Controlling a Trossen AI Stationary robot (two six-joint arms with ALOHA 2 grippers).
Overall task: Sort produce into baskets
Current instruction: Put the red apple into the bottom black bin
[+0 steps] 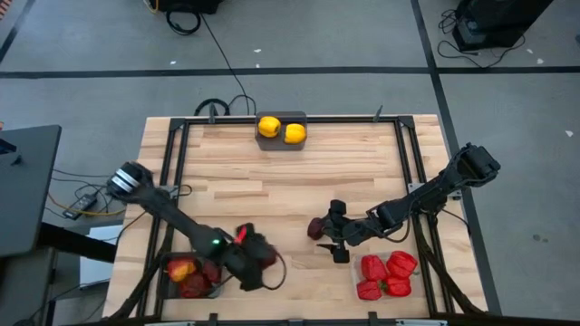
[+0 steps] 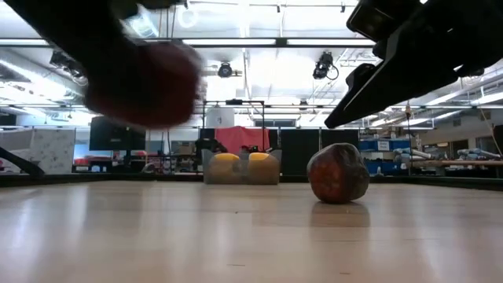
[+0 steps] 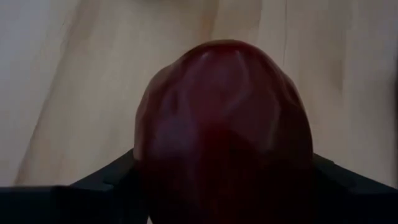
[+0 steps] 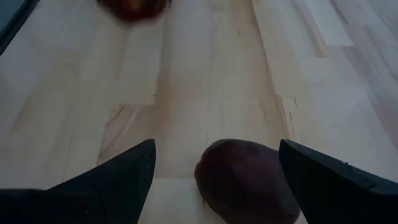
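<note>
My left gripper (image 1: pixel 256 260) is shut on a dark maroon fruit (image 3: pixel 224 130) near the table's front, just right of a dark basket (image 1: pixel 165 282) holding a yellow-red and a maroon fruit. My right gripper (image 1: pixel 337 233) is open. Its fingers (image 4: pixel 118 177) hover above a second maroon fruit (image 4: pixel 249 180) without touching it. This fruit rests on the table and also shows in the low view (image 2: pixel 338 173). Two yellow fruits (image 1: pixel 281 129) lie in the far basket. Red peppers (image 1: pixel 385 276) fill a clear basket at the front right. My left gripper pinches the maroon fruit by its two opposite sides (image 3: pixel 155 155) between the two fingers. The arm comes at it from the table's left. The low view shows the fruit (image 2: pixel 141 82) lifted clear of the table.
A dark metal frame (image 1: pixel 177 163) runs around the tabletop edges. Bare wood (image 1: pixel 272 190) lies between the two arms and the far basket. A cable (image 1: pixel 227 100) trails off the table's far edge.
</note>
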